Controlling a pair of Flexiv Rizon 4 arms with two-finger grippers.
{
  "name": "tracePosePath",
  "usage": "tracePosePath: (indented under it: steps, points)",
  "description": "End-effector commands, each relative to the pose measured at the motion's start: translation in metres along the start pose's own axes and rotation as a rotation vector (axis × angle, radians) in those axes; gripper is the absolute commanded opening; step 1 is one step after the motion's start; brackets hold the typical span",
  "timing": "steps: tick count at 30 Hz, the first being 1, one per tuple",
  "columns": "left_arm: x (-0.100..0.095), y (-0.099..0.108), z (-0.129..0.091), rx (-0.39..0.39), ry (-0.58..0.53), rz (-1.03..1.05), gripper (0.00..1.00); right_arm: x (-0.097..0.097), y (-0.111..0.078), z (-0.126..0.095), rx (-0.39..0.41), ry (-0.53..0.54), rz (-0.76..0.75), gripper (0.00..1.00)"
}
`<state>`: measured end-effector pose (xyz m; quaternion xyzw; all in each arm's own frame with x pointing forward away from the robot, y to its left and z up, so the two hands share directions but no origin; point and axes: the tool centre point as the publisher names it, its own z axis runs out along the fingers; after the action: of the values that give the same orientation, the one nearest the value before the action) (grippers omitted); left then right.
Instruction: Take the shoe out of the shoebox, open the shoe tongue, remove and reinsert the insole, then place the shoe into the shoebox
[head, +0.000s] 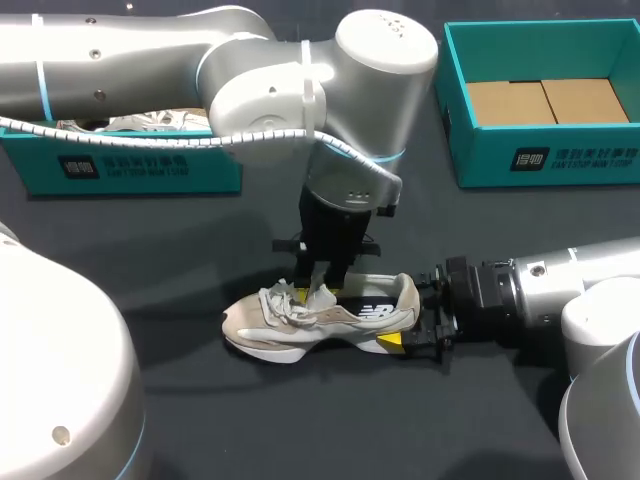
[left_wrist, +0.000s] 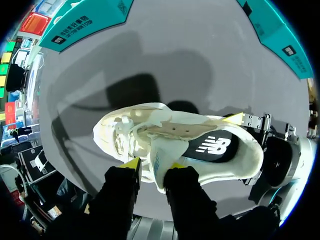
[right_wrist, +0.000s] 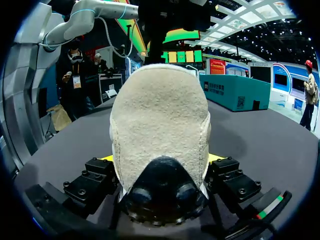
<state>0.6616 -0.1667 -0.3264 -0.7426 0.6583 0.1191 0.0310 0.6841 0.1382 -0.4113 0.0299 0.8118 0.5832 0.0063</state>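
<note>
**Tongue about to be pinched, heel braced: the shoe is being opened**

The shoe (head: 320, 318) lies on its sole near the middle of the dark surface (head: 200, 420), out of its box, with the toe towards the left edge and the heel towards the right.

The left end effector (left_wrist: 154, 165) hangs straight down over the lacing. Its fingers are narrow and closing on the tongue (left_wrist: 159, 150), which rises between the two yellow tips. The right end effector (head: 418, 312) comes in low from the right edge. It clamps the shoe at the heel, one finger on each side, as its own wrist view shows.

I judge the step in hand to be opening the tongue. The shoe is already out, and the dark insole (left_wrist: 212, 147) lies flat inside the shoe, not yet lifted.

The next move probably calls for the left arm to draw the tongue up and towards the toe while the right arm keeps the heel pinned. That would widen the mouth of the shoe. An end effector would then have to release and reach in for the edge of the insole. The laces look loose but crossed, so a hard pull could drag the whole shoe rather than fold the tongue.

One teal shoebox (head: 545, 150) stands at the far right corner, showing only its cardboard floor. Another shoebox (head: 130, 165) stands at the far left edge with something pale inside. Either could be where the shoe goes back.
</note>
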Motion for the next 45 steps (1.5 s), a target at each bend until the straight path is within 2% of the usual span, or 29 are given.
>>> tracePosePath:
  steps: [1, 13, 21, 27, 38, 43, 45]
  points:
    - [-0.01, 0.005, -0.003, 0.011, 0.024, -0.025, 0.0, 0.0, 0.0, 0.001, 0.002, 0.0, 0.0, 0.0]
    - [-0.059, 0.016, -0.013, 0.039, 0.174, -0.079, 0.0, 0.0, 0.0, 0.001, 0.002, 0.0, 0.0, 0.0]
    - [-0.08, 0.011, -0.007, 0.038, 0.246, -0.102, 0.0, 0.0, 0.0, 0.001, 0.002, 0.0, 0.0, 0.0]
    - [-0.089, 0.006, 0.008, 0.025, 0.267, -0.1, 0.0, 0.0, 0.0, 0.001, 0.002, 0.0, 0.0, 0.0]
    - [-0.086, -0.004, 0.048, -0.058, 0.185, -0.099, 0.0, 0.0, 0.0, 0.001, 0.002, 0.0, 0.0, 0.0]
    - [-0.089, -0.004, 0.053, -0.071, 0.17, -0.108, 0.0, 0.0, 0.0, 0.001, 0.002, 0.0, 0.0, 0.0]
    - [-0.091, -0.004, 0.053, -0.071, 0.169, -0.111, 0.05, 0.0, 0.0, 0.001, 0.002, 0.0, 0.0, 0.0]
